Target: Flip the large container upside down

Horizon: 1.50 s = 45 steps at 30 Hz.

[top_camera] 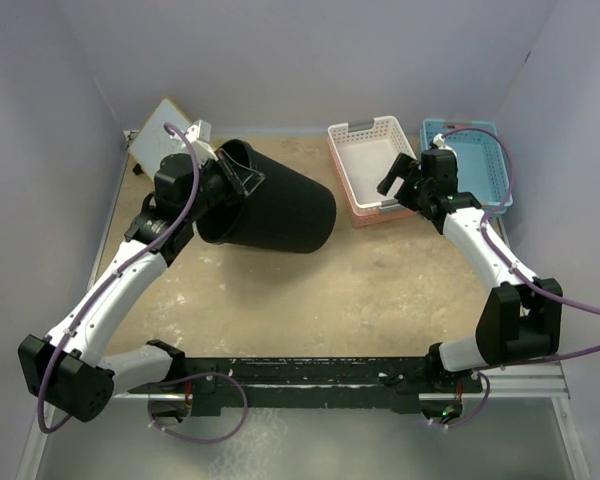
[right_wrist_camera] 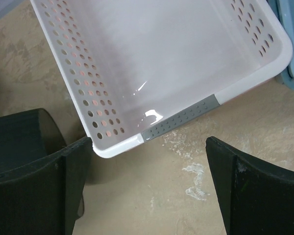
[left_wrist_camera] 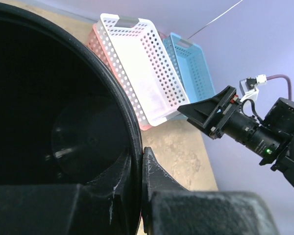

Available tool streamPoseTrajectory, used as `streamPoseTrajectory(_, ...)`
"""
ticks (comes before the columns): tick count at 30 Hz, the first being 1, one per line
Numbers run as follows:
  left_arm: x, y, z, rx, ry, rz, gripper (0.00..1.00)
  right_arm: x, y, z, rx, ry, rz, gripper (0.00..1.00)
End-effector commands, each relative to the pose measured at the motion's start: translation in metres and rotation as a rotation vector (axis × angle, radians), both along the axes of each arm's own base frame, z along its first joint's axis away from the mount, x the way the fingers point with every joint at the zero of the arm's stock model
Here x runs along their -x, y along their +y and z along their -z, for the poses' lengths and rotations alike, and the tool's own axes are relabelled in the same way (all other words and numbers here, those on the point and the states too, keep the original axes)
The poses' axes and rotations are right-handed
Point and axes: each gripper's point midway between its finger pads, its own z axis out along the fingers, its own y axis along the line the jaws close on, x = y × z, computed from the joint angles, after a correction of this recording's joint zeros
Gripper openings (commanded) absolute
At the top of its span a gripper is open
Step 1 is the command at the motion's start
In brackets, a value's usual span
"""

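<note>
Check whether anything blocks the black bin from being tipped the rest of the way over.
Nothing visible does. The left gripper is shut on the rim of the black bin, which lies tilted on its side on the table. The white basket and the open right gripper sit off to its right.

No readable text, labels, brands or numbers on anything in view.
</note>
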Motion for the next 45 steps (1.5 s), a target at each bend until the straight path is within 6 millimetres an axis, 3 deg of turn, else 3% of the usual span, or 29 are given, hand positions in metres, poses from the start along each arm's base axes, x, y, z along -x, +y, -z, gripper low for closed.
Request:
streamPoseTrajectory(1, -0.001, -0.003, -0.003, 0.170, -0.012, 0.015, 0.00, -0.007, 0.006, -0.038, -0.019, -0.103, -0.033, 1.00)
streamPoseTrajectory(8, -0.006, 0.021, 0.058, 0.115, 0.124, -0.049, 0.03, 0.003, 0.005, -0.044, -0.015, -0.122, -0.038, 1.00)
streamPoseTrajectory(11, -0.001, 0.035, 0.089, 0.000, 0.198, -0.090, 0.21, 0.004, 0.010, -0.048, -0.018, -0.137, -0.076, 1.00)
streamPoseTrajectory(14, 0.005, 0.045, 0.113, -0.101, 0.244, -0.095, 0.45, 0.005, 0.022, -0.052, -0.050, -0.158, -0.148, 1.00)
streamPoseTrajectory(15, 0.006, 0.046, 0.119, -0.130, 0.255, -0.089, 0.57, 0.006, 0.029, -0.053, -0.070, -0.169, -0.181, 1.00)
streamPoseTrajectory(17, 0.008, 0.050, 0.125, -0.181, 0.271, -0.081, 0.68, 0.008, 0.043, -0.056, -0.111, -0.191, -0.247, 1.00)
streamPoseTrajectory(23, 0.008, 0.068, 0.110, -0.298, 0.249, -0.116, 0.72, 0.020, 0.098, -0.060, -0.190, -0.239, -0.494, 1.00)
streamPoseTrajectory(27, 0.013, 0.073, 0.098, -0.311, 0.223, -0.129, 0.72, 0.027, 0.119, -0.053, -0.209, -0.219, -0.592, 1.00)
streamPoseTrajectory(36, 0.019, 0.078, 0.083, -0.402, 0.168, -0.137, 0.72, 0.029, 0.145, -0.025, -0.374, -0.110, -0.630, 0.99)
streamPoseTrajectory(39, 0.020, 0.078, 0.083, -0.432, 0.204, -0.129, 0.65, 0.031, 0.149, -0.023, -0.394, -0.098, -0.629, 0.99)
streamPoseTrajectory(45, 0.021, 0.073, 0.073, -0.396, 0.184, -0.146, 0.67, 0.033, 0.150, -0.018, -0.410, -0.075, -0.607, 0.98)
